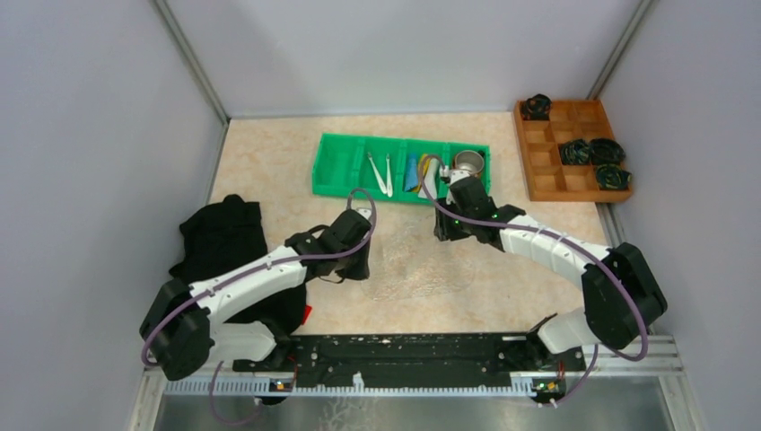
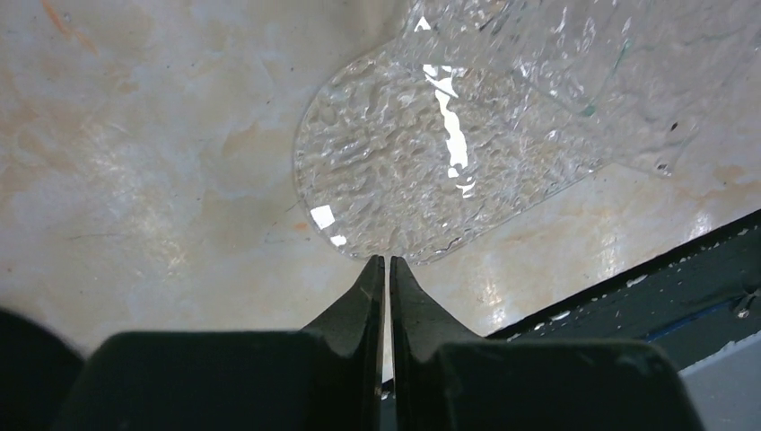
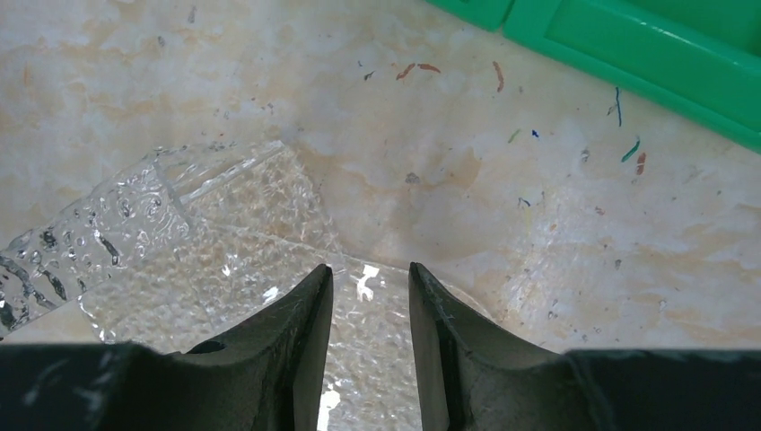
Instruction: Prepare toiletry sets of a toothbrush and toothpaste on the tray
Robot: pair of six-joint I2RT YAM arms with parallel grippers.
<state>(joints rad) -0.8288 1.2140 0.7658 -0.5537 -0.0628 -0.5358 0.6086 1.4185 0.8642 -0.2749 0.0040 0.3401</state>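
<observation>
**Overhead view.** Your clear, pebble-textured plastic tray [image 1: 422,265] lies on the beige marbled table top [image 1: 269,162], between the two arms and apart from the green compartmented plastic bin [image 1: 341,171]. Your left gripper [image 1: 363,267] sits at the tray's left end, and your right gripper [image 1: 445,235] at its far right corner.

The two thin white toothbrushes [image 1: 382,174] lie side by side in a middle compartment of the bin. The blue toothpaste tube [image 1: 411,173] and the yellow toothpaste tube [image 1: 420,167] lie in the next compartment to the right. Any print on the tubes is too small to read. A shiny metal cup [image 1: 468,162] stands in the bin's right end compartment.

A brown wooden compartmented box [image 1: 538,171] holding black bundles stands far right, and a black cloth [image 1: 224,238] lies at the left. Pale grey panels wall the cell.

**Left wrist view.** The left gripper [image 2: 388,262] has its jaws together, with only a hairline slit between them. Its tips are right at the tray's [image 2: 404,171] rounded rim. You cannot tell whether the rim is pinched. A dark base rail [image 2: 664,287] crosses the lower right.

**Right wrist view.** The right gripper [image 3: 370,274] has its jaws apart, and the tray [image 3: 179,215] shows through the gap below them. The table top [image 3: 494,162] carries small coloured scuffs, and the bin's edge [image 3: 628,45] runs along the top right.
</observation>
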